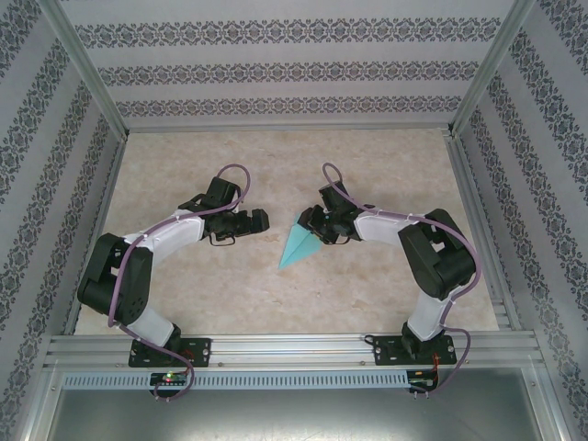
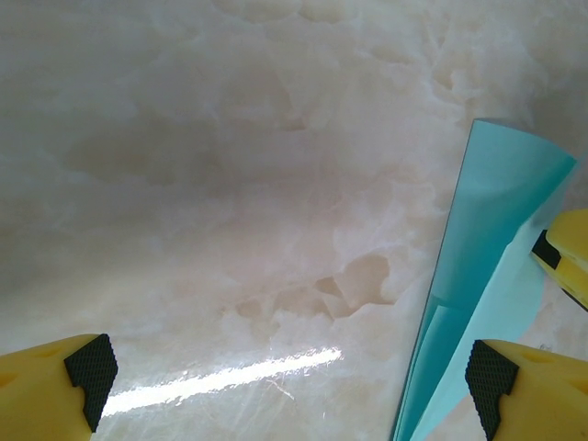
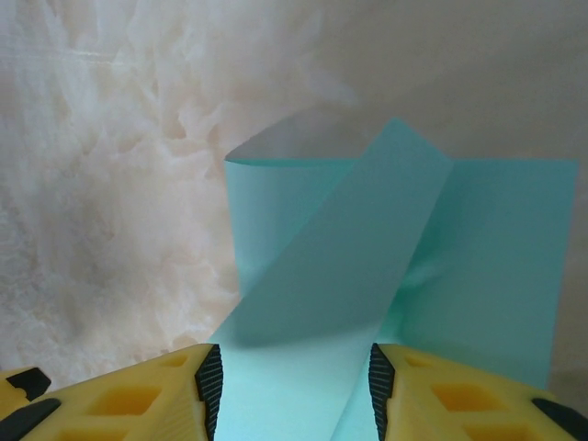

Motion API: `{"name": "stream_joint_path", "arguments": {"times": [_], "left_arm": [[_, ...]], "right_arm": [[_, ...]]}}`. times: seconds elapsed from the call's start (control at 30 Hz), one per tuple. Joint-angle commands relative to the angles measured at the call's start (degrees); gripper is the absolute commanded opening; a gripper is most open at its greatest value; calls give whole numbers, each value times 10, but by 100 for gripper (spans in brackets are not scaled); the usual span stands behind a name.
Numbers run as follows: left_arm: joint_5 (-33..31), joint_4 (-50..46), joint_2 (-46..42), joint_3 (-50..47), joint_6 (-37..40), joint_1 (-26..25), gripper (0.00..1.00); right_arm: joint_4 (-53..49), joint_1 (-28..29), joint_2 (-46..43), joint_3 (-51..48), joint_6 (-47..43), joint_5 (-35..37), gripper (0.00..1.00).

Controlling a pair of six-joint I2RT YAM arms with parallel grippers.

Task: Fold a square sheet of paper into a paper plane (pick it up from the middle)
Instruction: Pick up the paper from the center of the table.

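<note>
The turquoise square sheet of paper (image 1: 298, 246) lies on the table folded into a pointed, dart-like paper plane shape, its tip aimed at the near left. My right gripper (image 1: 317, 226) stands over its wide far end. In the right wrist view the jaws (image 3: 294, 381) are apart, with a raised flap of the paper (image 3: 349, 266) running up between the pads. My left gripper (image 1: 261, 220) is wide open just left of the paper, with bare table between its pads (image 2: 90, 375). In the left wrist view the paper (image 2: 496, 230) stands at the right edge beside a right-gripper finger (image 2: 568, 257).
The marble-patterned table (image 1: 202, 285) is walled by patterned panels on three sides. An aluminium rail (image 1: 294, 349) carrying both arm bases runs along the near edge. Both arms reach inward towards the middle of the table.
</note>
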Motion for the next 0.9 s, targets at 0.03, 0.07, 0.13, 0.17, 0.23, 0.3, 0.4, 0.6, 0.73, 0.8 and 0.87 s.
{"name": "stream_joint_path", "arguments": {"times": [0.03,0.07,0.13,0.17,0.23,0.3,0.4,0.6,0.73,0.8,0.87], "left_arm": [[7,-18,5,20,7,6,100],[8,-19,5,21,8,6,100],[8,-20,6,22,8,6,100],[8,-20,6,22,7,5,100],[9,-21,6,23,8,5,100],[10,-21,6,22,6,5,100],[12,-21,6,21,-1,7,100],[83,13,9,8,-44,27,100],[120,37,13,3,-59,31,100],[135,44,14,2,-61,32,100],[147,48,13,1,-64,33,100]], "right_arm": [[32,3,14,1,18,-25,48],[44,3,13,-3,21,-29,48],[55,4,14,-5,27,-35,48],[61,4,15,-7,29,-36,47],[85,5,15,-15,37,-42,47],[103,5,16,-21,44,-47,45],[107,8,21,-23,45,-50,42],[175,25,19,-65,56,-45,41],[203,28,16,-72,52,-48,34],[204,29,9,-73,44,-42,28],[211,29,-1,-78,35,-39,19]]}}
